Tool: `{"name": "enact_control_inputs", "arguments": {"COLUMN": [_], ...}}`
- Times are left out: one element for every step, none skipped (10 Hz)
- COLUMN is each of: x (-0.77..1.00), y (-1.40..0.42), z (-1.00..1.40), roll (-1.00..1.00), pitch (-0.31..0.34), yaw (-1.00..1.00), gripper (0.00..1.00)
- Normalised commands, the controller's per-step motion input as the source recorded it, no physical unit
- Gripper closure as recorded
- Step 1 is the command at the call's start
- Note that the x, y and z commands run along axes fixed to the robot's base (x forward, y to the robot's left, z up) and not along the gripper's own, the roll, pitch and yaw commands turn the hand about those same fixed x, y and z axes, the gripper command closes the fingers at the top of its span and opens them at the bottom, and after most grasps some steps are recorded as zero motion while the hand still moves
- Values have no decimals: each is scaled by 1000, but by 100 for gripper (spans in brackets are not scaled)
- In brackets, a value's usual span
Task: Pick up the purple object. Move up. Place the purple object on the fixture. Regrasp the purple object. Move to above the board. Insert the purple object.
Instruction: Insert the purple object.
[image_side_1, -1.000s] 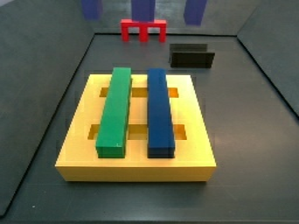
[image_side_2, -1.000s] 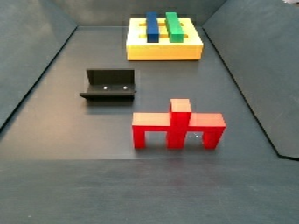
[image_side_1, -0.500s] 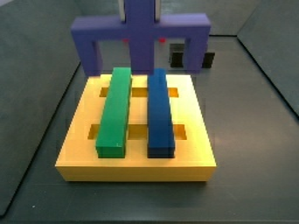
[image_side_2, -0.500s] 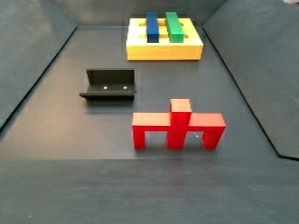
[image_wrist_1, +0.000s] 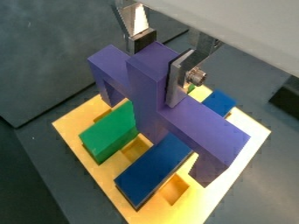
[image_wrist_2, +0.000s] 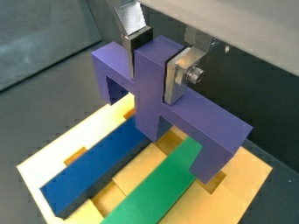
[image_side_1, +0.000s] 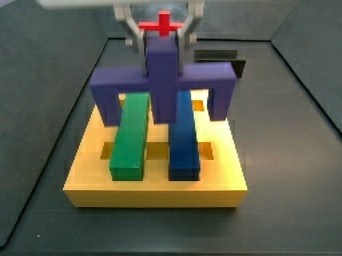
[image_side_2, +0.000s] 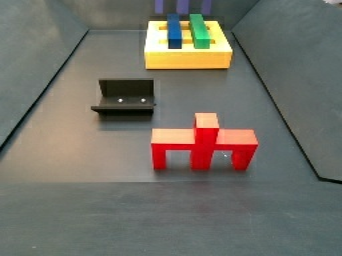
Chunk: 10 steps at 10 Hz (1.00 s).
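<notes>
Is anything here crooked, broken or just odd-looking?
Nothing stands out. The gripper holds the purple object upright by its stem, over the board and straddling the green bar and blue bar. The red piece and fixture stand undisturbed.

tool (image_side_1: 160, 45) and purple object (image_side_1: 163, 84) lowered since earlier, legs now nearer the board (image_side_1: 155, 175)
</notes>
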Motion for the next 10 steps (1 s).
{"name": "enact_control_inputs", "arguments": {"x": [0,0,0,0,0,-37,-66,-9,0,0], "y": [-77,-89,-109,-129,-114,-94,-63,-91,-91,-83], "z": [-331,-240,-217,-189,-140,-3,0,0,-23,-77], "roll": [-24,0,0,0,0,0,0,0,0,0], "pitch": [-60,-40,-37,-34,-20,0,-16,-14,-13,-19], "yaw": [34,43,49,54,54,60,54,71,69,57], "gripper": [100,100,100,100,100,100,100,100,100,100]}}
